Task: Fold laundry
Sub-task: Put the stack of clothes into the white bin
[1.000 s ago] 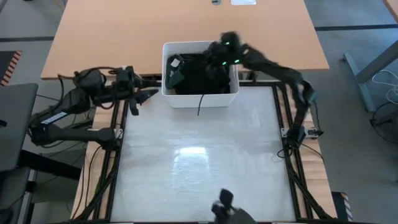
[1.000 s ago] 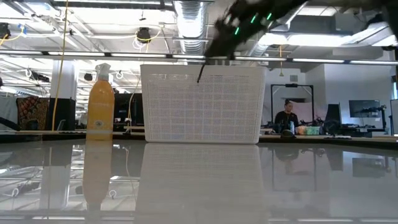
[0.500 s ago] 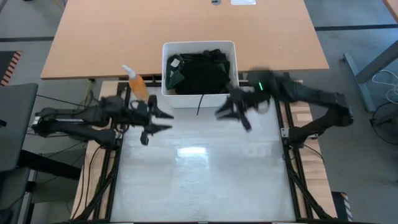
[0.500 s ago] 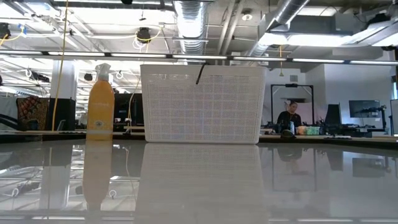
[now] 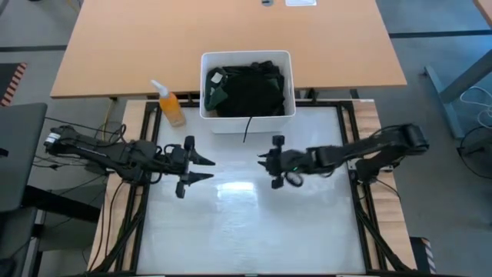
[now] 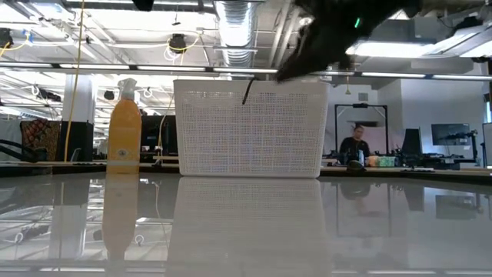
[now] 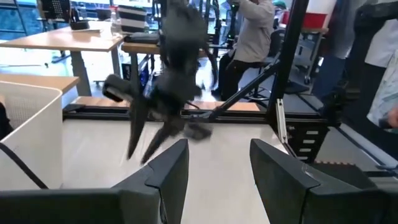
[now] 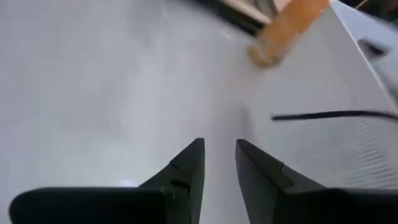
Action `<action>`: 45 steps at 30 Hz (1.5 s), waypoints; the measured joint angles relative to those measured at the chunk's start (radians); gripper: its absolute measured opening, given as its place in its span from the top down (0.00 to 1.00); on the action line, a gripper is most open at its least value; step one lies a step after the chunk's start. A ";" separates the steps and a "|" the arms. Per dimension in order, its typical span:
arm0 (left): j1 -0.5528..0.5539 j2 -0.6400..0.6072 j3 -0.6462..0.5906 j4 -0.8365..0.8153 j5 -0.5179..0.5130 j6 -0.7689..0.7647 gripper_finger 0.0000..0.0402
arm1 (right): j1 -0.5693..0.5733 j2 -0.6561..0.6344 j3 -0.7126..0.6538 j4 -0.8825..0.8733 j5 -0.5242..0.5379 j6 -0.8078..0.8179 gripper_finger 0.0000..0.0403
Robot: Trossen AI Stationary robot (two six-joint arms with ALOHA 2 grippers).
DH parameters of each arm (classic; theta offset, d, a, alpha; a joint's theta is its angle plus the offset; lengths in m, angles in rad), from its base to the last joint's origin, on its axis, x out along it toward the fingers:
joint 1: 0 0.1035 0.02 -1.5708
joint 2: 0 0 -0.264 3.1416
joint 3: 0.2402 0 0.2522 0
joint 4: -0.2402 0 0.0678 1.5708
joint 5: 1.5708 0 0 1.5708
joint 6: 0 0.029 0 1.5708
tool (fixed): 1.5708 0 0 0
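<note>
- We find the laundry (image 5: 247, 88), a heap of dark garments with a dark green piece at one corner, lying inside the white plastic bin (image 5: 246, 123) at the far edge of the desk (image 5: 246, 223).
- A thin dark cord (image 5: 247, 129) hangs out over the bin's near wall; the low view shows it draped over the rim (image 6: 247, 91).
- An orange spray bottle (image 5: 170, 104) stands just beside the bin, on the left arm's side, apart from it.
- The left gripper (image 5: 201, 167) is above the desk surface, near the bin's front, pointing toward the middle. We see its fingers spread, with nothing between them; the left wrist view shows a clear gap between the two fingers (image 7: 168, 177).
- The right gripper (image 5: 275, 161) faces the left one across the middle of the desk, the two well apart. Its fingers (image 8: 186, 171) stand slightly apart with a narrow gap, holding nothing.
- In the left wrist view the right arm's gripper (image 7: 158, 124) shows farther off, blurred.
- No garment lies on the desk surface; both grippers are clear of the bin.
- In the low view a person (image 6: 355, 144) sits in the room beyond the desk.
</note>
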 joint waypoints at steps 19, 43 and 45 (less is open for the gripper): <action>-0.007 0.000 0.000 -0.014 -0.023 -0.005 0.60 | -0.161 0.407 0.192 0.239 0.375 -0.731 0.86; -0.022 0.000 0.000 -0.059 -0.019 -0.011 0.60 | -0.400 0.377 0.471 0.283 0.165 -0.631 0.94; -0.030 0.000 0.000 -0.066 -0.018 -0.011 0.60 | -0.451 0.377 0.549 0.086 0.052 -0.436 0.94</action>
